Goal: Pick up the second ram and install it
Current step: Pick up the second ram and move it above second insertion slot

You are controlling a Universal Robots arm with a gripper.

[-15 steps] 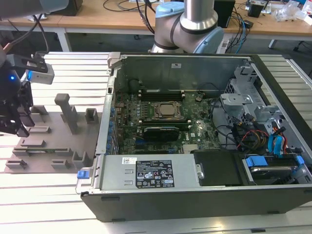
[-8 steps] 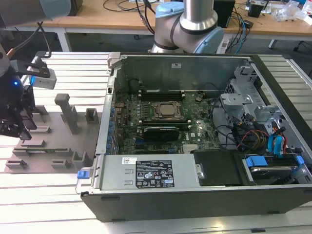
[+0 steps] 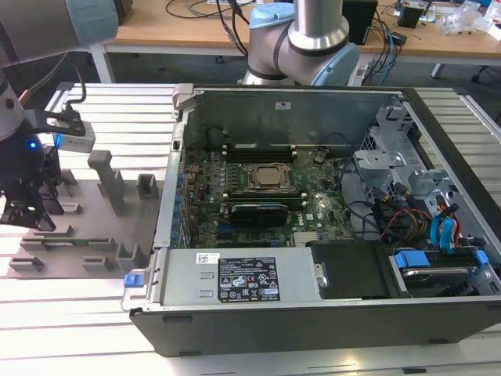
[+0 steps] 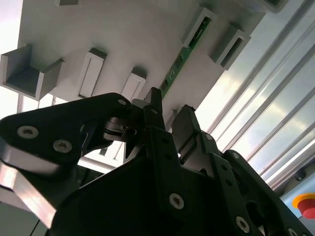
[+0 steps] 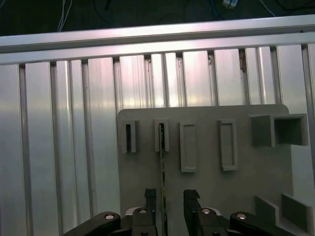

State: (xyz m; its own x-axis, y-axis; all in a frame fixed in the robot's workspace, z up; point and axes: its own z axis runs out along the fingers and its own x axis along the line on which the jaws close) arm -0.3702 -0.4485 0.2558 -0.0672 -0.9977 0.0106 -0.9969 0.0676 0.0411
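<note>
Gripper [image 5: 170, 194] is open: jaws apart, nothing clamped. The second ram [image 5: 161, 157] stands on edge in its slots on the grey holder plate [image 5: 231, 191] and runs straight into the gap between the fingers [image 5: 191, 200] (nearer one finger, no visible contact). The second wrist view agrees, with the ram's green edge aimed at the gap. In the exterior view the gripper sits over the plate, to the exterior view's left of the open computer case [image 3: 313, 325].

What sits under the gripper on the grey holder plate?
The second ram stands on edge in a slot of the grey holder plate, directly below the open gripper. Its near end is hidden behind the fingers, so contact cannot be judged.
</note>
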